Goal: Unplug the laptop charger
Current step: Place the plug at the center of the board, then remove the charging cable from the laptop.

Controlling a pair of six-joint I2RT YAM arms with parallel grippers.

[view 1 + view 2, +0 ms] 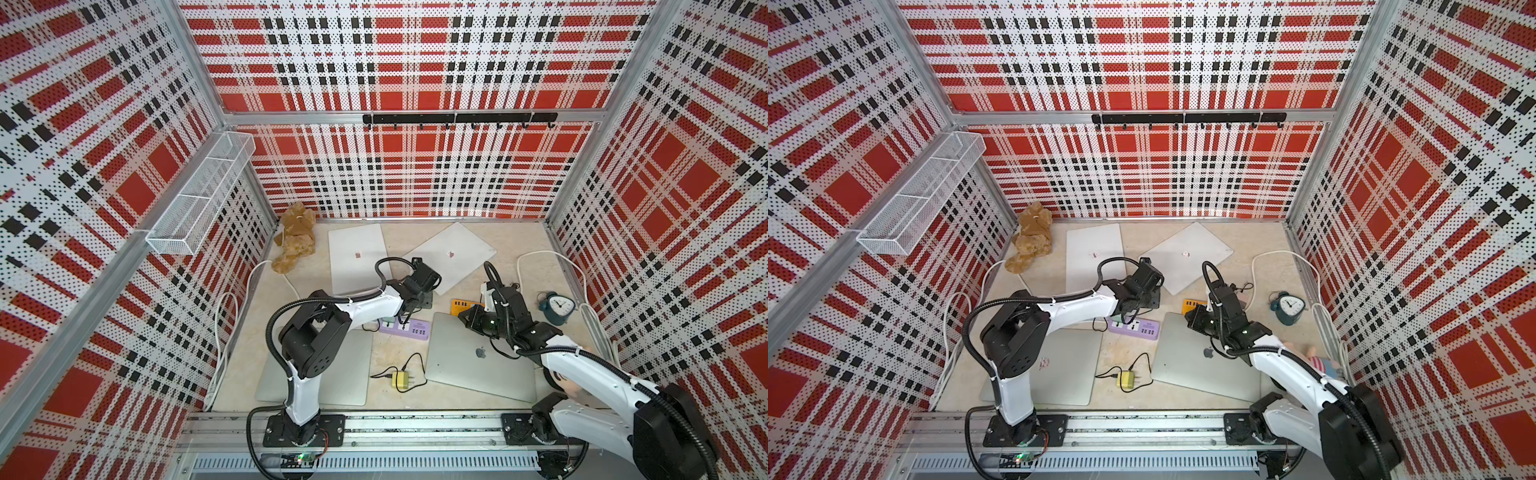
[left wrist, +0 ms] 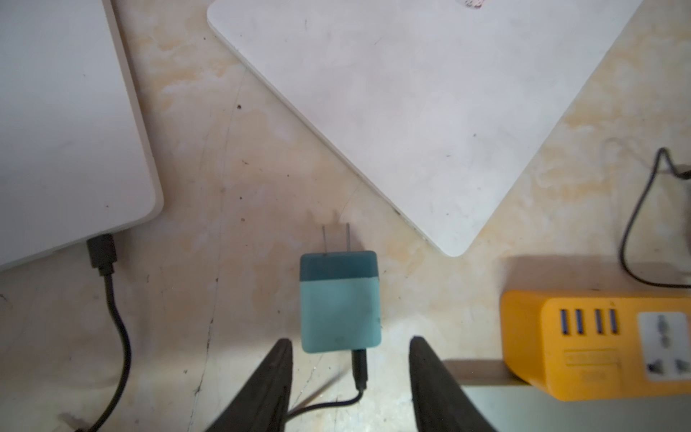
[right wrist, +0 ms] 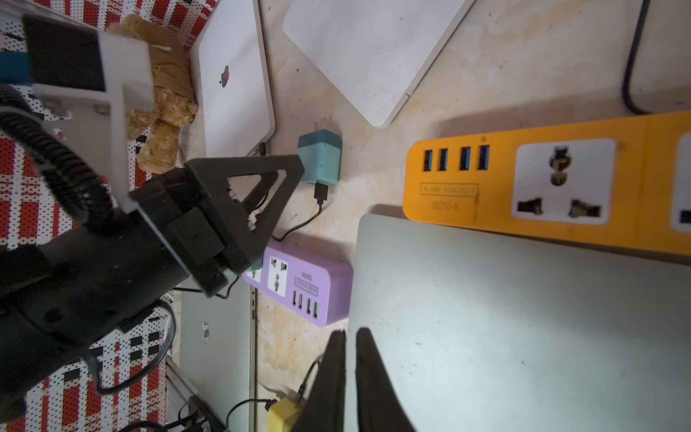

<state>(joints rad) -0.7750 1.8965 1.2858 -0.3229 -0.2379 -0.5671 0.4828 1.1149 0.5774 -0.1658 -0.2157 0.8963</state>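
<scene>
While plaid perforated walls are enclosing the beige marbled tabletop (image 2: 232, 179), the teal charger (image 2: 340, 303) is lying mid-frame, prongs pointing up-frame; left gripper (image 2: 349, 374) fingers apart, right gripper (image 3: 349, 359) nearly together.

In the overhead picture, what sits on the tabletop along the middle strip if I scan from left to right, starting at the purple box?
In a top view: purple power strip → orange power strip → right gripper → blue alarm clock.
</scene>
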